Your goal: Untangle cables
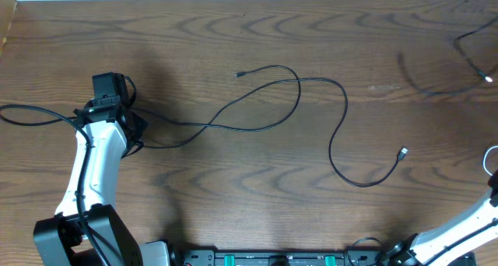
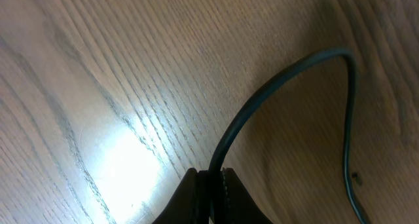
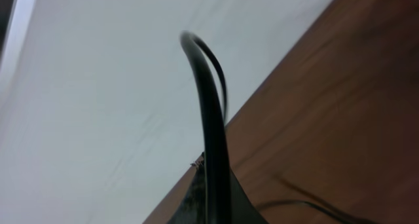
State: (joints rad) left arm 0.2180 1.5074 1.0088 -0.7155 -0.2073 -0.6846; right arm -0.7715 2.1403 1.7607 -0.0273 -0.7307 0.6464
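From overhead, a long thin black cable (image 1: 299, 91) lies spread across the middle of the brown wood-grain bench (image 1: 233, 211). One small plug end (image 1: 239, 74) sits near the centre and the other plug (image 1: 402, 152) is further right. The cable's left stretch runs to the wrist of the white left arm (image 1: 97, 165) and disappears under it. A second thin black cable (image 1: 465, 50) lies at the far right corner, well apart from the first. A loop of white cable (image 1: 490, 159) shows at the right edge. The right arm (image 1: 459, 223) leaves the frame at the lower right, so its tool is out of this view.

In the left wrist view, the left tool (image 2: 209, 179) has its dark fingers pressed together on the long thin black cable. No gap shows beside the strand. From the grip the cable rises, bends over and comes back down at the right, close above the bench.

In the right wrist view, which is blurred, the right tool (image 3: 209, 188) is closed on a black cord (image 3: 208, 112). The cord stands up from the fingers and curls over at its top. I cannot tell which of the cables it is.
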